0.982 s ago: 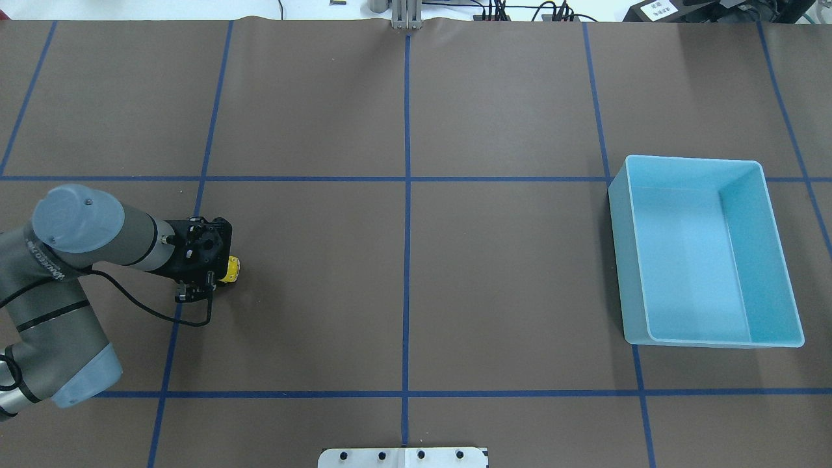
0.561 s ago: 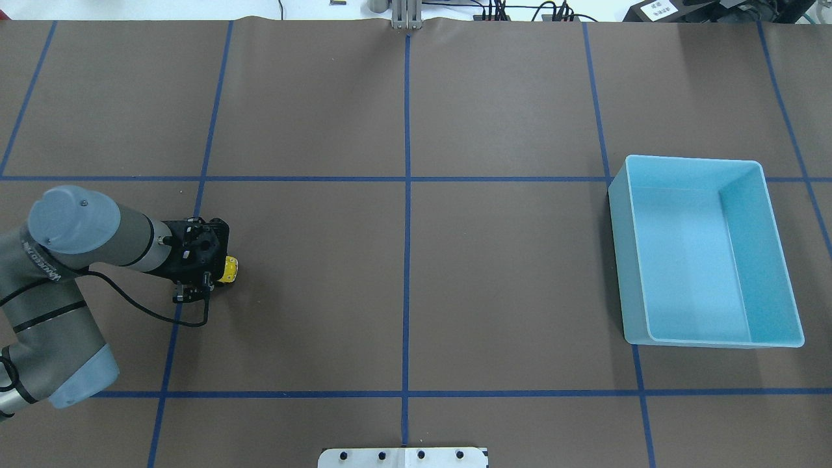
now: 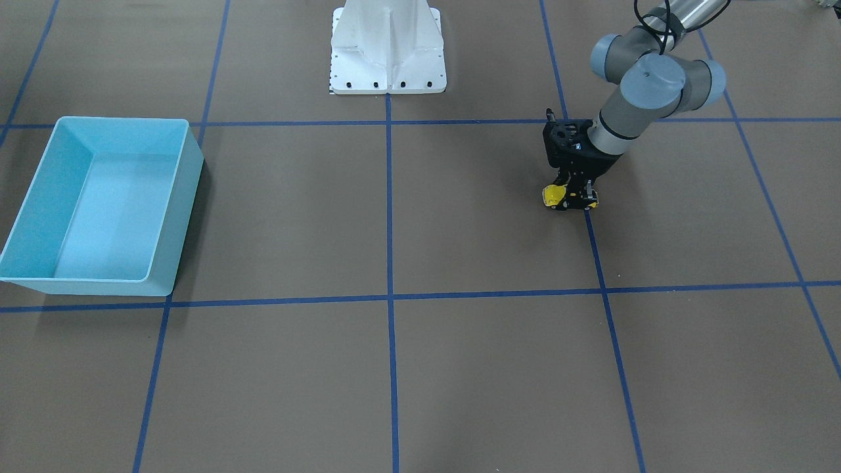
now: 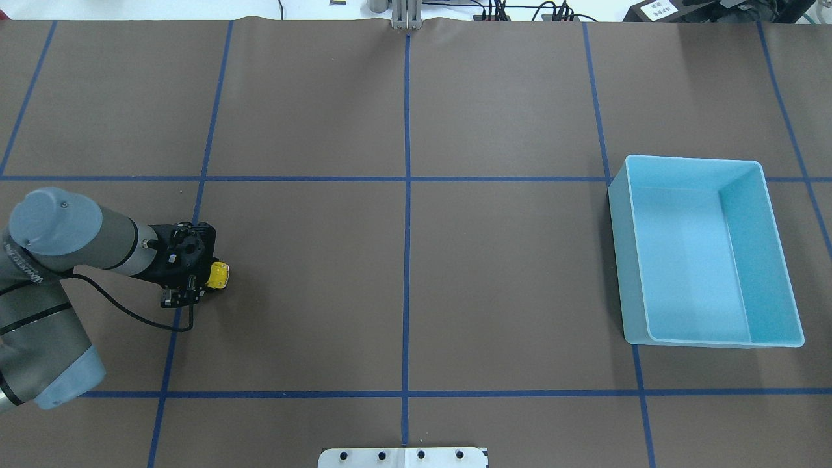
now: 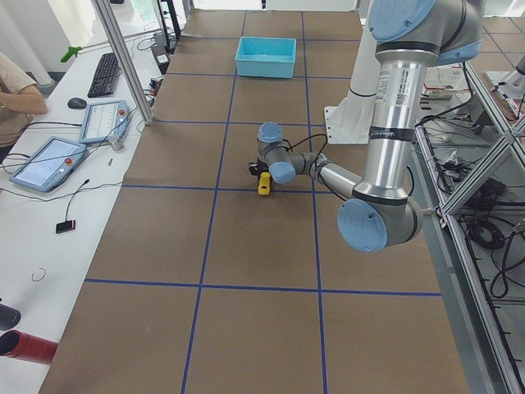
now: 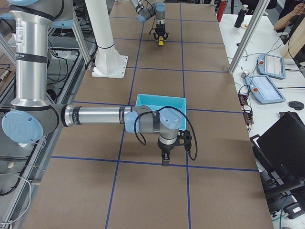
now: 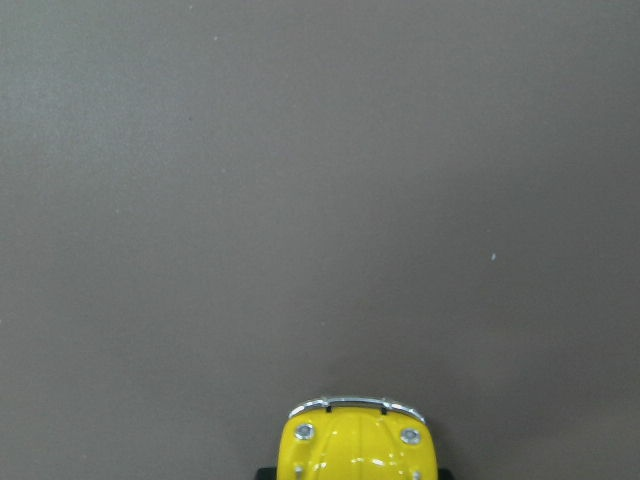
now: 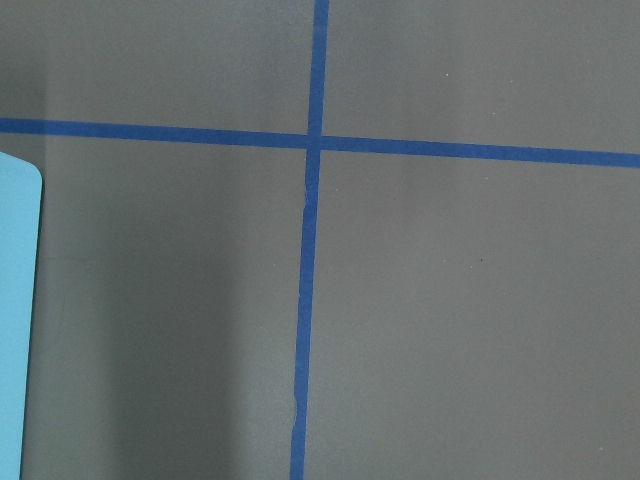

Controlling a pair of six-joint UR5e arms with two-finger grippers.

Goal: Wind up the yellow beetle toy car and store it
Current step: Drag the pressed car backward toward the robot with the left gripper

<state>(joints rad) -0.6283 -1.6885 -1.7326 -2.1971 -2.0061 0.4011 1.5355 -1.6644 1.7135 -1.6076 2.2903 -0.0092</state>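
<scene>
Brown paper ruled with blue tape lines (image 3: 389, 197) covered the counter (image 3: 460, 230). From the front-facing camera I saw the left claw (image 3: 570, 202) pointing down beside a tape line, closed around the yellow beetle toy car (image 3: 553, 194) low at the paper. The light blue bin (image 3: 181, 190) stood well apart on the other side.

Overhead, the car (image 4: 218, 275) poked out from under the claw's black body, and the bin (image 4: 617, 260) sat far off to the right.

From the left end, the car (image 5: 264, 185) showed as a yellow speck under the near arm's wrist.

From the right end, the right claw (image 6: 164, 160) hung pointing down just in front of the bin (image 6: 160, 101); I could not tell how far it was open.

On the left wrist camera, the car's nose and chrome bumper (image 7: 355, 404) filled the bottom centre.

On the right wrist camera I got a tape crossing (image 8: 312, 140) and the bin's corner (image 8: 15, 300).
</scene>
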